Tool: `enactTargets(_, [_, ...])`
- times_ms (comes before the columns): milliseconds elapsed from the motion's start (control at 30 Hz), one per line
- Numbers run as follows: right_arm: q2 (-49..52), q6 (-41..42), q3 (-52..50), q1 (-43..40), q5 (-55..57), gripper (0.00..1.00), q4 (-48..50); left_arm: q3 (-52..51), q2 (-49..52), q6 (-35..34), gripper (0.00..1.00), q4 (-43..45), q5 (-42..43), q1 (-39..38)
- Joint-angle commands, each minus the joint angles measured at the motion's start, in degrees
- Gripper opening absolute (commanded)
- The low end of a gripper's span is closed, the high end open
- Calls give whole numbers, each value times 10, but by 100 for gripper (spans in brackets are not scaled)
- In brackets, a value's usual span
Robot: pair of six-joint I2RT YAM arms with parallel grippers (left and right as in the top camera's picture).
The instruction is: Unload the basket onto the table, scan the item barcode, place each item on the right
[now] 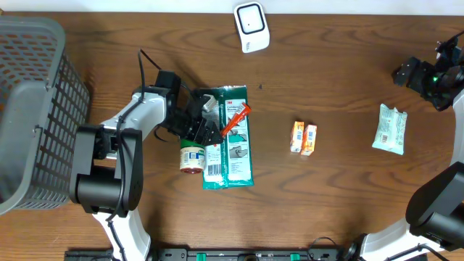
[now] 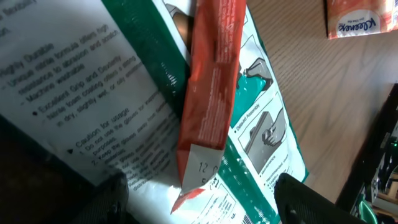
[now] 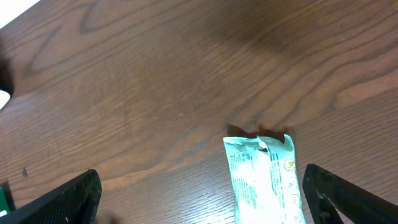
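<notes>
Red packet (image 2: 208,81), judged light and crinkly, wants a mid-edge pinch; left gripper (image 2: 205,198) and right gripper (image 3: 199,194) stand wide, empty.

Grey mesh basket (image 1: 32,109): one, at table's left edge.
White barcode scanner (image 1: 251,27): one, at far edge.
Orange Kleenex tissue packs (image 1: 297,136): two, side by side and touching, right of table's centre.
Pale green-white wrapped pack (image 1: 390,129): one, near right edge.
Orange-red sachet (image 1: 236,119): one, lying on green 3M glove pack (image 1: 239,156).
Glove packs: one sure; second overlapping it, cannot tell.
Small round jar (image 1: 192,158): one, against glove pack's side.
</notes>
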Motion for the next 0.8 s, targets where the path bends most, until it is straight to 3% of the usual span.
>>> enactTargets(0, [2, -6, -1, -1, 1, 99, 0, 3, 5, -5, 73, -2, 13, -3])
enactTargets(300, [2, -6, -1, -1, 1, 99, 0, 3, 5, -5, 63, -8, 59, -3])
enactTargets(767, [2, -6, -1, -1, 1, 99, 0, 3, 5, -5, 55, -6, -6, -40])
